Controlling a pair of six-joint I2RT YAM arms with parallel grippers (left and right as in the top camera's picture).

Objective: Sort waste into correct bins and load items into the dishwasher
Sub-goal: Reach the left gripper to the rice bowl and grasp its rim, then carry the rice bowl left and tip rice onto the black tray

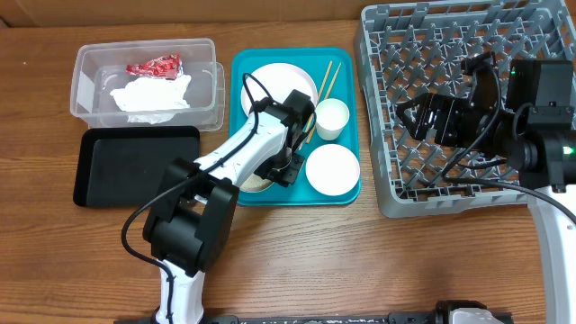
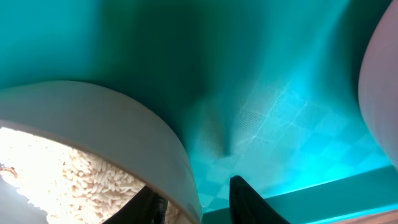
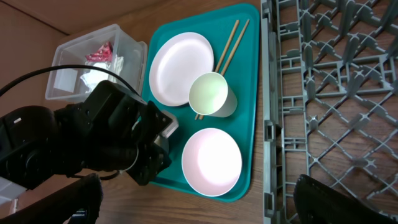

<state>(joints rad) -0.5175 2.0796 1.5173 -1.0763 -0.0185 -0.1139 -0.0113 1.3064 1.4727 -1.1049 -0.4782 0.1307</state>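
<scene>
Overhead: the left arm is reaching across the teal tray [image 1: 351, 76], with the left fingers [image 1: 286, 171] pointing down at the rice bowl [image 1: 256, 185] in the tray's lower left. The right arm is hovering over the dish rack [image 1: 450, 54], frame right, with the right fingers [image 1: 407, 115] apart. The clear tub [image 1: 90, 58], upper left, is holding one red wrapper [image 1: 153, 66] and one napkin [image 1: 148, 94]. The black tray [image 1: 135, 166] is lying below it.

Left wrist: the fingers are straddling the bowl rim, apart and not clamping. The rice [image 2: 93, 177] is showing best here.

Right wrist: the tray is carrying one plate [image 3: 180, 59], one cup [image 3: 211, 93], one empty bowl [image 3: 211, 160] and two chopsticks [image 3: 229, 43].

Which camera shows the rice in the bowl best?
Left wrist: the rice sits close up inside the bowl, individual grains visible. Overhead shows only a sliver of bowl under the left arm; right wrist hides it behind that arm.
</scene>
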